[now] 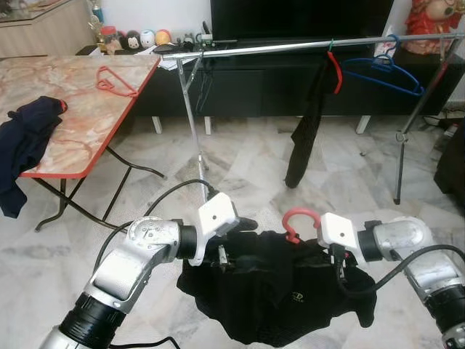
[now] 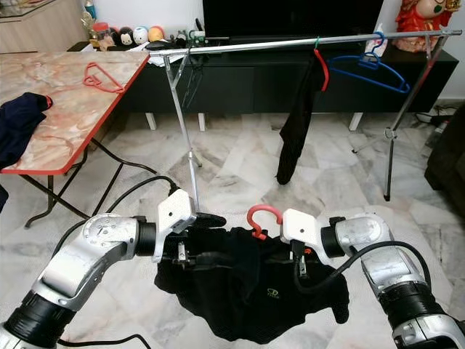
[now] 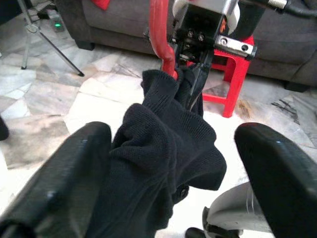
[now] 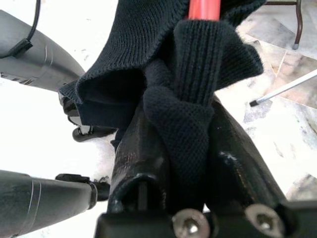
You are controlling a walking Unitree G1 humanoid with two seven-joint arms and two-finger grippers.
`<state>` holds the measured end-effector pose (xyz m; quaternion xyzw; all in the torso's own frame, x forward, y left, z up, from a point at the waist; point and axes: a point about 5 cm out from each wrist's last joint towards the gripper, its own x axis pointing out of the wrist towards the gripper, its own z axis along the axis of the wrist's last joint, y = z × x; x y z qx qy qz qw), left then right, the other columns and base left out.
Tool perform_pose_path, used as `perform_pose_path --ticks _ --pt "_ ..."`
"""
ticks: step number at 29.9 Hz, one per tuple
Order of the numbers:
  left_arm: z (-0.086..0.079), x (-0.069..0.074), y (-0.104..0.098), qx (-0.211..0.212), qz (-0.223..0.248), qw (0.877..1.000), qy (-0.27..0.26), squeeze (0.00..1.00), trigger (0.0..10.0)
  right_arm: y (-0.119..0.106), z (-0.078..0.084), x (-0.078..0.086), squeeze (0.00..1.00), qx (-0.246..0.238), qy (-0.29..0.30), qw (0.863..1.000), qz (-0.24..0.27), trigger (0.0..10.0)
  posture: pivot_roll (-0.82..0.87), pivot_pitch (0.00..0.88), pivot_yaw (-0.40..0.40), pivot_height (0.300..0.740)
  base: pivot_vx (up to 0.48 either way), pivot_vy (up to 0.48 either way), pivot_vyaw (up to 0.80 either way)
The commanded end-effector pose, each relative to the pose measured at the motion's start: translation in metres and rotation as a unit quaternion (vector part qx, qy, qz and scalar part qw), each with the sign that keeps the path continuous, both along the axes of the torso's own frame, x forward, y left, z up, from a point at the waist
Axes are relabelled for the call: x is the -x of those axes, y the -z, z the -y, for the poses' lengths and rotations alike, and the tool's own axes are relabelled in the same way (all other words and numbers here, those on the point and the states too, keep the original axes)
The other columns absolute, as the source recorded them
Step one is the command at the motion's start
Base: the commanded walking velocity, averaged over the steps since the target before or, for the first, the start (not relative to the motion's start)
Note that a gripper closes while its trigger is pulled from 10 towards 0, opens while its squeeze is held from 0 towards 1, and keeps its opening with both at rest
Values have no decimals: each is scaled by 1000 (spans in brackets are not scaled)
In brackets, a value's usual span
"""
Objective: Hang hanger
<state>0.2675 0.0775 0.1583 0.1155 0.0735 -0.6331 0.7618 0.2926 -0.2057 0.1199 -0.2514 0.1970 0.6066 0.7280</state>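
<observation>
1. Head views: the red hanger (image 1: 301,220), partly dressed in a black garment (image 1: 280,291), is held low over the marble floor (image 1: 240,171) between the left pincer (image 1: 231,251) and the right pincer (image 1: 340,270). I judge this to be the step of setting the garment on the hanger. Next, the hanger must be raised and its hook set over the silver rail (image 1: 305,46), which stands well ahead.
2. Left wrist view: the left pincer's fingers (image 3: 59,183) stand apart, with a bunch of the garment lying between them, not squeezed.
3. Right wrist view: the right pincer (image 4: 188,163) is clamped on the knit-covered hanger stem, just below the bare red part.
4. Room: the rail already carries a blue hanger (image 1: 385,73) and a hanging black cloth (image 1: 309,123). A marble-topped table (image 1: 80,109) at the robot's left bears another red hanger (image 1: 115,81) and a dark cloth (image 1: 25,142).
</observation>
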Motion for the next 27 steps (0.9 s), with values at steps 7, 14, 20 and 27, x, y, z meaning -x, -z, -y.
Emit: perform_pose_path --ticks 7,14,20,27 --pt "8 -10 12 -29 24 999 -15 0 10000 -13 -6 2 0 -13 -22 1000 18 0 -95 0 42 740 0 0 0" --pt "11 -12 19 -30 18 999 -19 0 10000 -14 -8 3 0 -14 -26 999 17 0 -98 0 43 740 0 0 0" --pt "14 -8 22 -25 5 1000 0 0 4078 -14 -9 4 0 -15 -28 999 17 0 -99 0 42 740 0 0 0" --pt "18 -2 25 -21 -10 999 25 0 0 -17 -11 3 0 -18 -32 999 19 0 -101 0 41 740 0 0 0"
